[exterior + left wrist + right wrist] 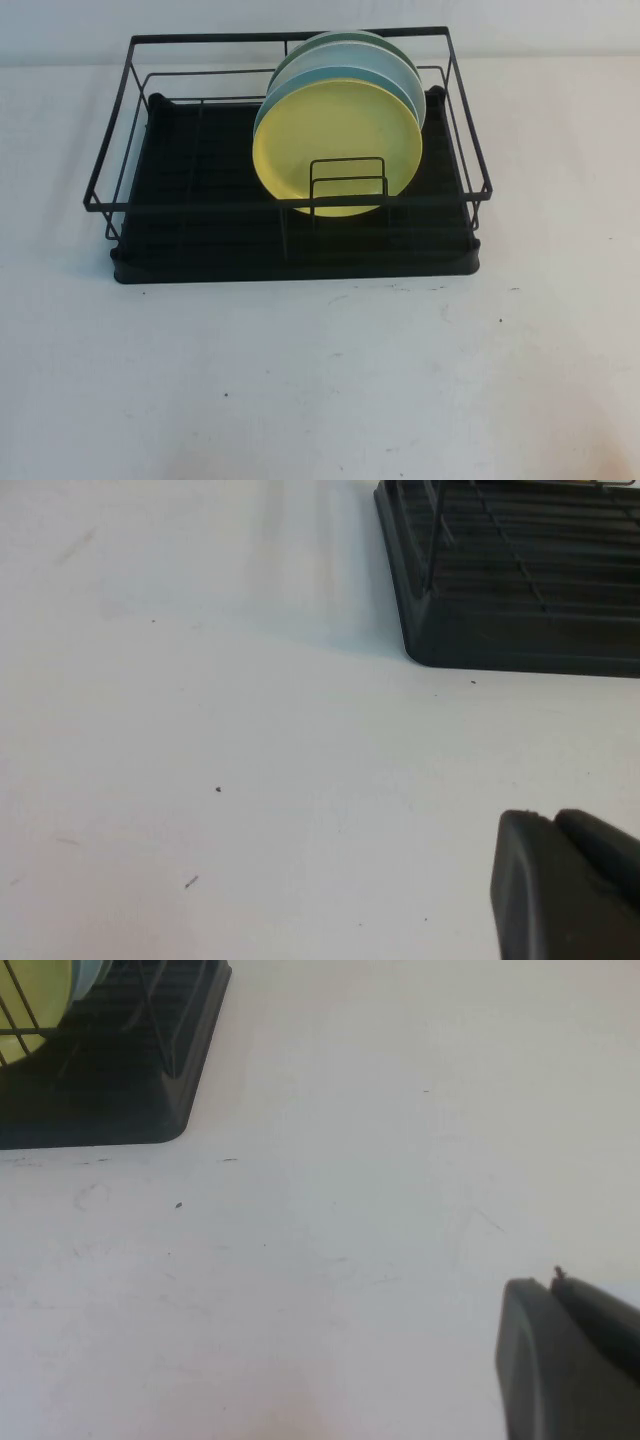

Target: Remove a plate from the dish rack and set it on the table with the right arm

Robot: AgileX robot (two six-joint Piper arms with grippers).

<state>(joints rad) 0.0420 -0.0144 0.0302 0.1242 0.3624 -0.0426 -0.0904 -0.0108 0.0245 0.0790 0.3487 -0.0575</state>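
Observation:
The pale yellow plate (335,140) stands upright at the front of a row of plates in the black dish rack (200,215), held by a wire divider. Its edge also shows in the right wrist view (30,1005). Neither arm shows in the high view. My right gripper (552,1285) is shut and empty, low over the white table (320,380), off the rack's corner (170,1100). My left gripper (552,820) is shut and empty, over the table near the rack's other front corner (480,630).
A light blue plate (400,88) and a green plate (350,40) stand behind the yellow one. The rack's wire rail (290,205) crosses in front of the plates. White tabletop lies in front of and beside the rack.

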